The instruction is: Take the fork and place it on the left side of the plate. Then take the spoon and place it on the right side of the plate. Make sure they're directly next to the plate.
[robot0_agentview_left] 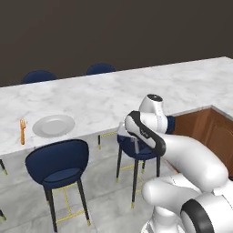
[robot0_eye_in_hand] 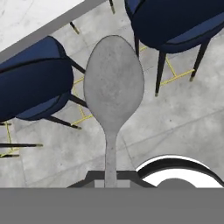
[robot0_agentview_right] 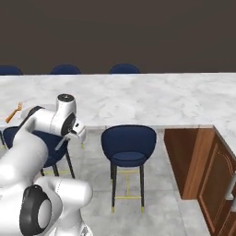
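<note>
Two pieces of cutlery: I see the slim orange fork (robot0_agentview_left: 22, 130) lying just left of the round light-grey plate (robot0_agentview_left: 53, 125) on the white marble counter (robot0_agentview_left: 118, 98); my gripper (robot0_eye_in_hand: 112, 178) is clamped on the grey metallic spoon (robot0_eye_in_hand: 113, 87), above dark-blue stools (robot0_eye_in_hand: 30, 83).

Marble counter (robot0_agentview_left: 136, 95), navy stools (robot0_agentview_right: 128, 145), grey floor (robot0_agentview_right: 152, 203).

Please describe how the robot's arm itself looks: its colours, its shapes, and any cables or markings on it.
The arm is made of thick, rounded, glossy white segments joined by dark, nearly black rings at the joints. A round white cap with a dark disc tops one joint. A black collar sits beside it. No cables or markings are visible. Where the jaws are mounted looks small and white.
</note>
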